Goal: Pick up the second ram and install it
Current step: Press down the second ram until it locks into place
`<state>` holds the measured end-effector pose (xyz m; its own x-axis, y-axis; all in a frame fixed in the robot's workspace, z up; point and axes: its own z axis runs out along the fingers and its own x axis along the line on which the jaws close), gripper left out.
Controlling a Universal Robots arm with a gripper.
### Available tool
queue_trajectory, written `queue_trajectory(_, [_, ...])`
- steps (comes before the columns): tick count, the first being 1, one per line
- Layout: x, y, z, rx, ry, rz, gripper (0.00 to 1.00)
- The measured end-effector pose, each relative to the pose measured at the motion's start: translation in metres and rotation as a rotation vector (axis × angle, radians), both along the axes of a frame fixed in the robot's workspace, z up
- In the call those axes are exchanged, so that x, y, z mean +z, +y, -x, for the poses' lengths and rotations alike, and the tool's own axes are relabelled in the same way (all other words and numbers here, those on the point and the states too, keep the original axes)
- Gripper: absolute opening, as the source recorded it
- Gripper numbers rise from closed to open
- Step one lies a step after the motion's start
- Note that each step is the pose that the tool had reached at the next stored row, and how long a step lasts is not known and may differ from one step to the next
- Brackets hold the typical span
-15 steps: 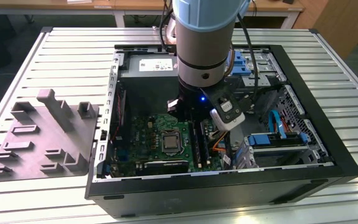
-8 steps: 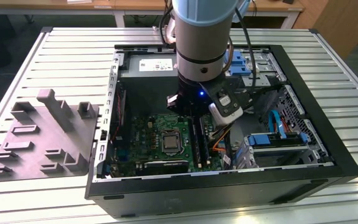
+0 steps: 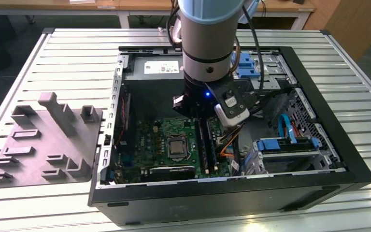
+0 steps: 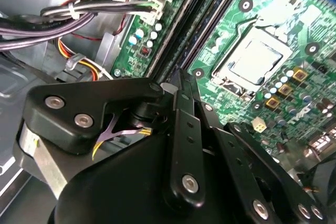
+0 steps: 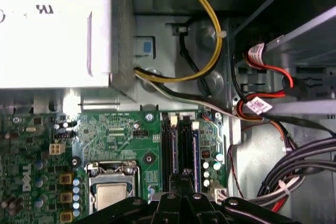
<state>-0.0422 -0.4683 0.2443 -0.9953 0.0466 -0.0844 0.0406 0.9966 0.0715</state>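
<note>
The gripper (image 4: 181,85) is lowered inside the open computer case (image 3: 340,179), directly over the memory slots (image 5: 181,148) beside the CPU socket (image 5: 111,184) on the motherboard (image 3: 150,137). Its fingers (image 4: 184,129) are drawn together at the slots. Whether they grip the second ram cannot be determined. Seating is judged under way or just finished. The fixture plate (image 3: 40,142) lies outside the case.
</note>
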Motion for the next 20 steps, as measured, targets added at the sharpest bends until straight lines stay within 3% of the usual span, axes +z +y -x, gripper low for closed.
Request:
queue_trajectory(3, [-0.0007, 0.0049, 0.0, 0.0, 0.0, 0.0004, 0.1])
queue_trajectory(8, [-0.0035, 0.0069, -0.001, 0.0, 0.0, 0.0005, 0.1])
queue_trajectory(16, [-0.0084, 0.0163, -0.001, 0.0, -0.0001, 0.0005, 0.1])
queue_trajectory(20, [-0.0095, 0.0174, -0.001, 0.0, 0.0, 0.0007, 0.1])
